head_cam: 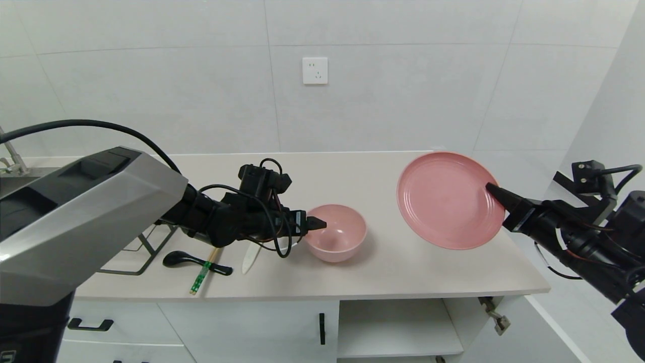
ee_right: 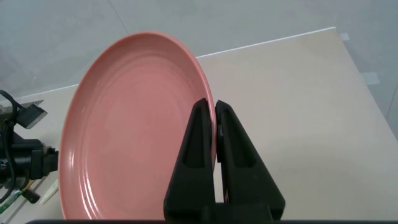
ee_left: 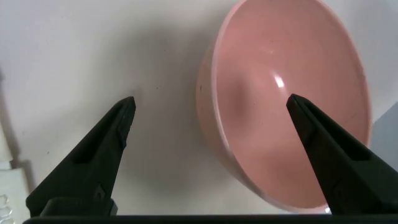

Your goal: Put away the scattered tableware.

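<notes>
A pink bowl (head_cam: 336,238) stands upright on the white counter (head_cam: 383,272). My left gripper (head_cam: 316,223) is open at the bowl's left rim, its jaws straddling the wall of the pink bowl (ee_left: 292,99) without closing. A pink plate (head_cam: 447,199) hangs tilted above the counter's right end, clamped at its right rim by my right gripper (head_cam: 493,192). In the right wrist view the fingers (ee_right: 202,140) pinch the edge of the pink plate (ee_right: 134,118). A black spoon (head_cam: 194,260), green-tipped chopsticks (head_cam: 202,272) and a white utensil (head_cam: 250,258) lie on the counter under my left arm.
A black wire rack (head_cam: 143,252) stands at the counter's left. A faucet (head_cam: 12,159) is at the far left. A wall socket (head_cam: 315,70) sits above the counter. Below the counter, an open cabinet shelf (head_cam: 398,327) with its door (head_cam: 544,327) swung out.
</notes>
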You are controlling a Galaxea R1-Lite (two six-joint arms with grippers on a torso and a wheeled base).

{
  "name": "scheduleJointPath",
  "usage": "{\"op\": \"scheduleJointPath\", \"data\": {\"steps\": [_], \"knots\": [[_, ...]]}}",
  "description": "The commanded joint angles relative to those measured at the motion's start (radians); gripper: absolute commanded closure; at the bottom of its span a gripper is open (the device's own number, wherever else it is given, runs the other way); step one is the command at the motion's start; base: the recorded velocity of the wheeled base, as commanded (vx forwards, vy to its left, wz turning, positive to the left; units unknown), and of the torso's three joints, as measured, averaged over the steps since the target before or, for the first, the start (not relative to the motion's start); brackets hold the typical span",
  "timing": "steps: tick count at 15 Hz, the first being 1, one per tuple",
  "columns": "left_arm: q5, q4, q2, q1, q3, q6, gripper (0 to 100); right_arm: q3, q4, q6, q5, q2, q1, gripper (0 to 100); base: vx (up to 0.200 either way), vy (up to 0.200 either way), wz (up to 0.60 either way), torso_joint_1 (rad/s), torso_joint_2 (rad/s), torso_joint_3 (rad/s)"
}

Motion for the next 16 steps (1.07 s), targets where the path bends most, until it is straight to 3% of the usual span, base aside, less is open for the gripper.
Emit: {"op": "scheduleJointPath", "data": {"steps": [1,8,9,16], "knots": [[0.0,-0.001,0.019,-0.004,-0.023,0.0,0,0.0,-0.001,0.0,0.0,0.002,0.0,100,0.0,0.0,0.0,0.0,0.0,0.0],[0.017,0.01,0.056,-0.027,-0.047,0.0,0,-0.001,-0.001,0.0,0.0,0.0,0.0,100,0.0,0.0,0.0,0.0,0.0,0.0],[0.044,0.027,0.065,-0.03,-0.053,0.0,100,-0.001,-0.001,0.0,0.0,0.0,0.0,100,0.0,0.0,0.0,0.0,0.0,0.0],[0.078,0.034,-0.018,-0.028,-0.053,0.001,100,-0.001,-0.001,0.0,0.0,0.002,0.009,100,0.0,0.0,0.0,0.0,0.0,0.0]]}}
